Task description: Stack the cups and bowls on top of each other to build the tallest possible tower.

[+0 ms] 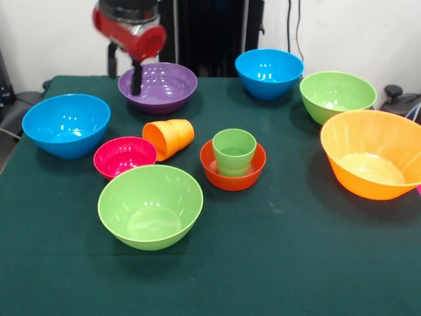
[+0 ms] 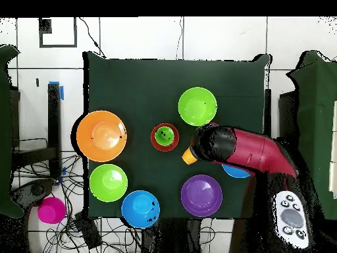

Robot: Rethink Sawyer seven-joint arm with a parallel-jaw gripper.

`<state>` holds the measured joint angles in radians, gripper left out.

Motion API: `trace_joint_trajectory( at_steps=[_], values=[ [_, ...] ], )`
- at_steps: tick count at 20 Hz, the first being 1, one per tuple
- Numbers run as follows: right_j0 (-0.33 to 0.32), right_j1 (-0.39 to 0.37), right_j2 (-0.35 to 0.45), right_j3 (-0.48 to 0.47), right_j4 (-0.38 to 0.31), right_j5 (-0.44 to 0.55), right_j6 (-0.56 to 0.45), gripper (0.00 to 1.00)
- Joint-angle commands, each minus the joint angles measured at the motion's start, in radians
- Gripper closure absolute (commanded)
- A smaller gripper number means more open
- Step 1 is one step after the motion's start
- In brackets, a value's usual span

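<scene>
My gripper [image 1: 125, 74] hangs open and empty over the small magenta bowl. An orange cup [image 1: 169, 137] lies on its side, touching the small magenta bowl [image 1: 123, 157]. A light green cup [image 1: 234, 150] stands upright inside the small orange-red bowl [image 1: 253, 172]. Two blue bowls [image 1: 66, 124] [image 1: 268, 72], two light green bowls [image 1: 150, 205] [image 1: 337, 95] and a large orange bowl [image 1: 371, 155] stand apart. In the overhead view the arm [image 2: 243, 151] covers the magenta bowl and part of the orange cup [image 2: 189, 157].
All the bowls sit upright on a dark green tablecloth [image 1: 296, 257]. In the overhead view a grey button panel is built into the robot's arm, and a pink round object [image 2: 51, 210] sits off the table among cables.
</scene>
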<state>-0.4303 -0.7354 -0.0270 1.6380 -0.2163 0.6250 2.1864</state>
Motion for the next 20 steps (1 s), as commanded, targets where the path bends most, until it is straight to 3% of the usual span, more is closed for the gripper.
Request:
trace_joint_trajectory(
  at_steps=[1,7,11,20],
  values=[
    [-0.143,0.091,0.383,0.0,-0.183,-0.06,-0.567,0.0],
    [-0.18,0.107,0.446,-0.002,-0.223,-0.058,-0.573,0.0],
    [-0.216,0.128,0.516,0.007,-0.25,-0.058,-0.645,0.0],
    [-0.225,0.101,0.505,0.061,-0.328,-0.082,-0.545,0.0]
  ],
)
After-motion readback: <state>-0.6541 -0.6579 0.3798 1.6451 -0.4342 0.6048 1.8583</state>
